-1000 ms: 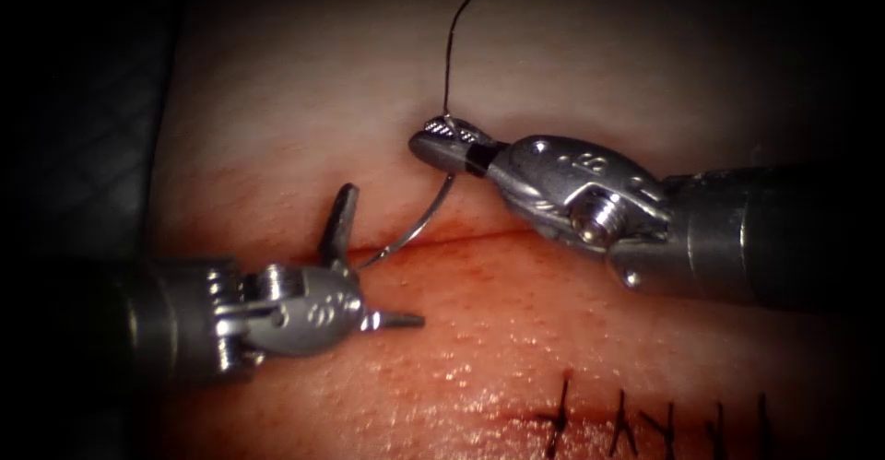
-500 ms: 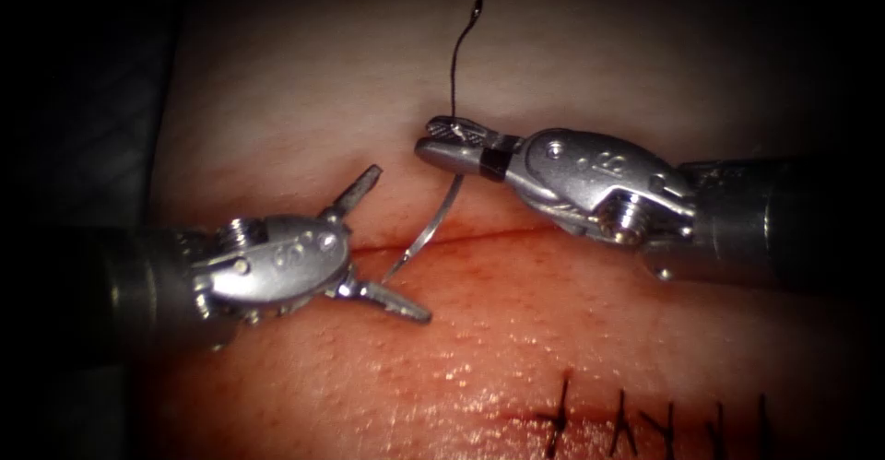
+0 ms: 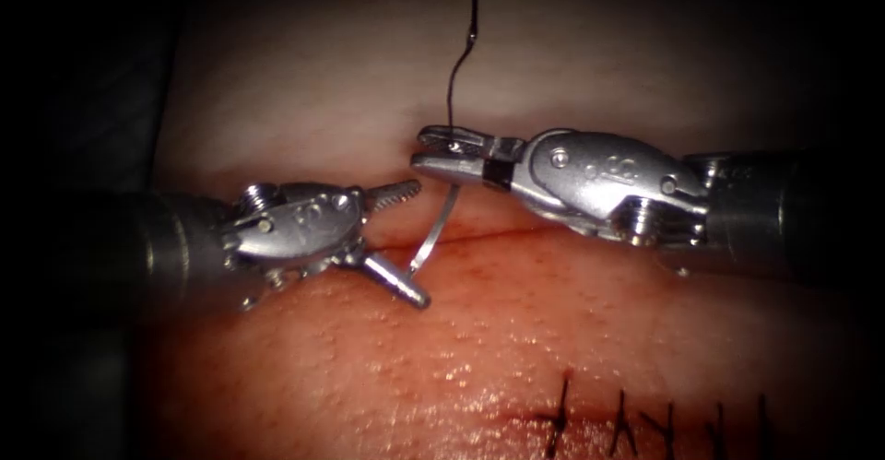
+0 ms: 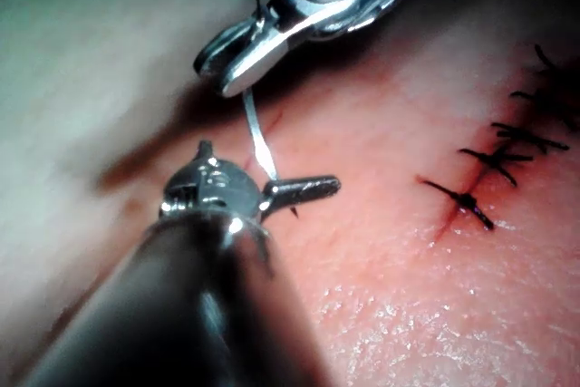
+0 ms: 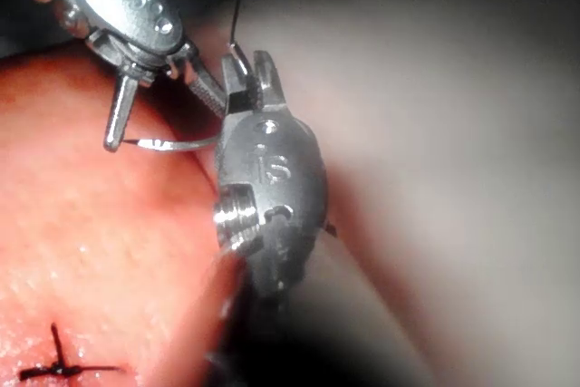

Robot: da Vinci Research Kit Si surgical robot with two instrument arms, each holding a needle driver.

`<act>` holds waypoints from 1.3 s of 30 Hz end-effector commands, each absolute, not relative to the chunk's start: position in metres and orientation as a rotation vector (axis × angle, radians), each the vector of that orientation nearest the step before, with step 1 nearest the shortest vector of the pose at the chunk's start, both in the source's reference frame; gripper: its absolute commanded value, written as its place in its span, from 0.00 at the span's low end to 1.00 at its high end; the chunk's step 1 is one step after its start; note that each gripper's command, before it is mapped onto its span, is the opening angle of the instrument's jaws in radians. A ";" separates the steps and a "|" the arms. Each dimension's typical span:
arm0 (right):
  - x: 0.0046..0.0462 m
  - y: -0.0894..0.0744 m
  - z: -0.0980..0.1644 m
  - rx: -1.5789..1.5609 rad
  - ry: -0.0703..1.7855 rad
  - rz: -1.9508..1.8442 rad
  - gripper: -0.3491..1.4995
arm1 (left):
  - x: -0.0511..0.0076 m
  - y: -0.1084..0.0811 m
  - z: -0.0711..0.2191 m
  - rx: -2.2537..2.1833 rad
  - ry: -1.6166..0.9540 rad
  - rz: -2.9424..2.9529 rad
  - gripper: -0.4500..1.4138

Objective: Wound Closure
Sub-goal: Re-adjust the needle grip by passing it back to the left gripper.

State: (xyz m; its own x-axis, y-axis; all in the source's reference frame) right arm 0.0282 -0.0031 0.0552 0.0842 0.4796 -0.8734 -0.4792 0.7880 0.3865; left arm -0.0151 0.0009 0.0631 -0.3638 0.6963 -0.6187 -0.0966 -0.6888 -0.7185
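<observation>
Dark cross-hatched mat [image 3: 101, 137] beside the lit field, shadowed edges

Light falls from the endoscope onto the middle of the tissue [image 3: 516, 331], whose wet surface glistens with small highlights, while the borders sink into black. Glare flashes off the right tool [image 3: 422, 148], the left tool [image 3: 418, 243] and the needle [image 3: 433, 230]. In the left wrist view, a dark shadow lies beneath the right tool.

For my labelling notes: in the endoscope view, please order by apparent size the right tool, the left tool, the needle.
1. right tool, the largest, though it may lie nearer the camera.
2. left tool, jaws open around the needle.
3. needle, smallest, held near its thread end by the right tool.
</observation>
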 end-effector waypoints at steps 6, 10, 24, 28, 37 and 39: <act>0.0289 -0.003 0.056 -0.015 1.314 0.693 0.00 | -0.0156 0.002 0.064 -1.360 -0.811 2.083 0.61; 0.0291 -0.003 0.055 -0.029 1.325 0.689 0.00 | -0.0160 0.002 0.065 -1.346 -0.792 2.085 0.61; 0.0294 -0.003 0.055 -0.033 1.343 0.676 0.00 | -0.0156 0.002 0.065 -1.173 -0.972 1.870 0.00; 0.0294 -0.003 0.055 -0.033 1.344 0.676 0.00 | -0.0155 0.002 0.065 -1.102 -1.023 1.779 0.00; 0.0294 -0.003 0.055 0.012 1.347 0.739 0.65 | -0.0155 0.002 0.065 -1.118 -1.031 1.725 0.00; 0.0294 -0.003 0.055 0.021 1.342 0.766 0.73 | -0.0154 0.002 0.065 -1.132 -1.025 1.715 0.00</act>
State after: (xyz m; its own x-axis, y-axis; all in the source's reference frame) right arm 0.0287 -0.0032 0.0542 0.0258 0.5043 -0.8631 -0.4828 0.7623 0.4310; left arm -0.0149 0.0018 0.0646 -0.2604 0.9254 -0.2753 -0.1935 -0.3294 -0.9241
